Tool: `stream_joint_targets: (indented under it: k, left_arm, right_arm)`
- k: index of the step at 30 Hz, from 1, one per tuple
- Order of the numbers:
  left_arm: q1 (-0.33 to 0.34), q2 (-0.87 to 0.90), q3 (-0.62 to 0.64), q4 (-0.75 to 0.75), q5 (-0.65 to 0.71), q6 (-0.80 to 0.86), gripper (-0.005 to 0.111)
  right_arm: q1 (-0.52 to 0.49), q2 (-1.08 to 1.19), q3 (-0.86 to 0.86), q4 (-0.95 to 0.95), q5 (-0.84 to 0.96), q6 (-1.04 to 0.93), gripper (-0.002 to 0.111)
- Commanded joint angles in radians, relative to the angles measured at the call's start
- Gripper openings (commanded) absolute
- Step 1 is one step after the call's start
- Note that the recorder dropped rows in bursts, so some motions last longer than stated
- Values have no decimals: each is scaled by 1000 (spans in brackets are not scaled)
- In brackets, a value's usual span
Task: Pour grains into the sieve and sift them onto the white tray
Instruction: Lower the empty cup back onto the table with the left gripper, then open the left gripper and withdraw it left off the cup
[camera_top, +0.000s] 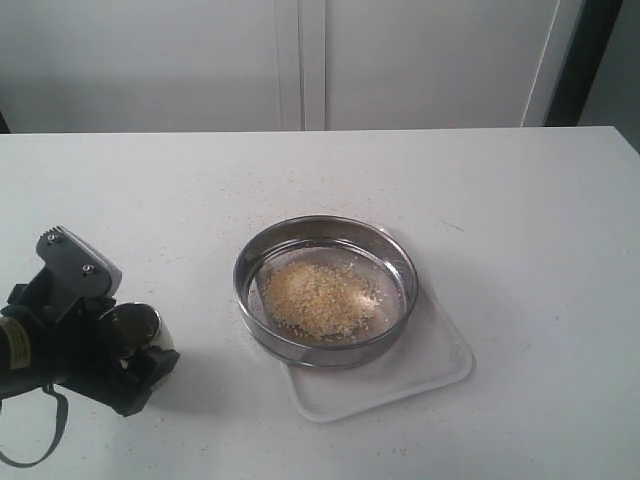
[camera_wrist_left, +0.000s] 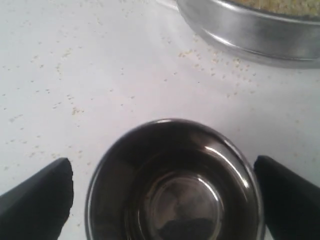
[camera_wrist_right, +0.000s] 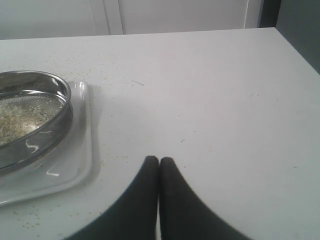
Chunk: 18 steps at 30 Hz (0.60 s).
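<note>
The sieve (camera_top: 326, 224) rests on the white tray (camera_top: 425, 368) at mid-table, with a heap of yellow and pale grains (camera_top: 318, 298) on its mesh. At the left, my left gripper (camera_top: 135, 350) is open around a small empty steel cup (camera_top: 130, 325) standing on the table. In the left wrist view the cup (camera_wrist_left: 175, 200) sits between the black fingers (camera_wrist_left: 40, 200), with a gap showing on one side, and the sieve's wall (camera_wrist_left: 260, 32) lies beyond. My right gripper (camera_wrist_right: 159, 160) is shut and empty, low over bare table beside the tray (camera_wrist_right: 82, 150) and sieve (camera_wrist_right: 55, 117). It is outside the exterior view.
Stray grains (camera_wrist_left: 220, 70) are scattered on the white table (camera_top: 520, 220) between cup and sieve. The table's far edge meets a white wall (camera_top: 300, 60). A dark gap shows past the table's right corner (camera_wrist_right: 300, 30).
</note>
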Motion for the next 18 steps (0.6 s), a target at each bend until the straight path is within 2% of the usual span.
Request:
stream_joint_targets:
  k: [1, 4, 7, 12, 15, 18]
  left_arm:
    - [4, -77, 6, 5, 32, -18, 96]
    - [4, -142, 6, 15, 34, -49, 96]
    - [2, -200, 6, 110, 34, -126, 96]
    - [2, -290, 6, 121, 36, -182, 93]
    - [2, -334, 6, 121, 78, -213, 85]
    - [2, -377, 6, 121, 185, -246, 68]
  right_arm:
    - [2, -4, 7, 0, -14, -1, 0]
    - [2, -4, 7, 0, -14, -1, 0]
    - [2, -4, 7, 0, -14, -1, 0]
    - [2, -4, 7, 0, -14, -1, 0]
    - [2, -4, 7, 0, -14, -1, 0]
    - [2, -4, 7, 0, -14, -1, 0]
